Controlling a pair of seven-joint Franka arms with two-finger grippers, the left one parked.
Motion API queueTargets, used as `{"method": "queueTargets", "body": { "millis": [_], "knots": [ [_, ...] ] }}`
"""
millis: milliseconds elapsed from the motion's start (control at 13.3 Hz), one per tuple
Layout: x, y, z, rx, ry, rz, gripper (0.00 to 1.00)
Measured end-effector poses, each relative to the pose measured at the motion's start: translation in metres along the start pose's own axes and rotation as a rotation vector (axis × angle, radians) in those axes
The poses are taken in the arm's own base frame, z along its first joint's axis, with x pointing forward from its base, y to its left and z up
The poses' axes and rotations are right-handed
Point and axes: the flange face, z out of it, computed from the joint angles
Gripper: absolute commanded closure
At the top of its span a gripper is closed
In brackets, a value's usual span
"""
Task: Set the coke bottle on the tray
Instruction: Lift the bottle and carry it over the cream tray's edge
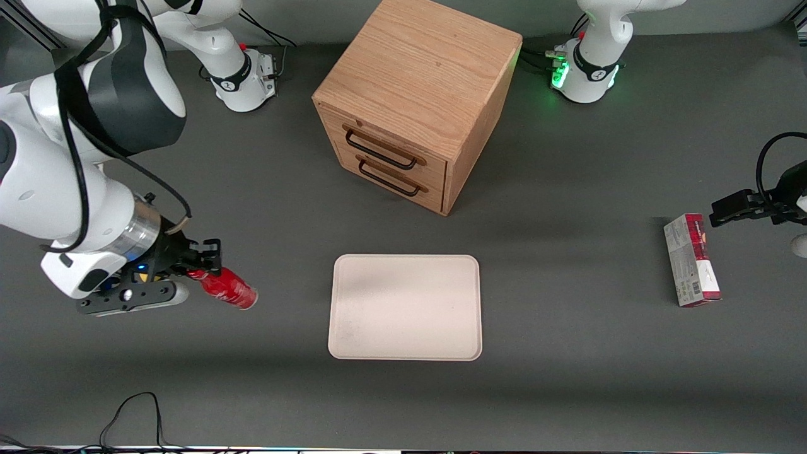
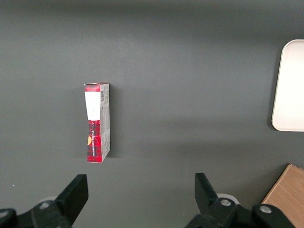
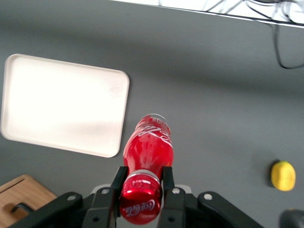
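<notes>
Now, line by line:
Gripper: the black two-finger gripper [image 1: 203,263] of the working right arm is toward the working arm's end of the table, beside the tray and apart from it.
Fingers: the two fingers [image 3: 117,186] are clamped on the bottle's neck just under the cap, one on each side.
Bottle: the small glossy red coke bottle with a red cap [image 3: 148,154] is held in the gripper, tilted, its base pointing toward the tray; it does not touch the table.
Tray: the flat beige rectangular tray with rounded corners [image 1: 405,307] lies on the dark grey table [image 1: 567,378], in front of the cabinet's drawers.
Cabinet: the wooden two-drawer cabinet with dark handles [image 1: 416,94] stands farther from the front camera than the tray.
Carton: the red-and-white carton box [image 1: 691,260] lies toward the parked arm's end.
Lemon: a small yellow lemon-like object [image 3: 283,175] lies on the table near the gripper.
</notes>
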Motion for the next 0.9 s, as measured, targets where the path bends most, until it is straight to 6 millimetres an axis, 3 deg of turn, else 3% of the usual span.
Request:
{"method": "queueTargets", "body": {
  "millis": [452,678,904],
  "knots": [
    [-0.026,-0.134,0.007,-0.003,0.035,-0.143,0.94],
    [-0.018,-0.145,0.026,-0.003,0.053,-0.15,0.94],
    [0.008,-0.142,0.09,-0.004,0.043,-0.136,0.94]
  ]
}}
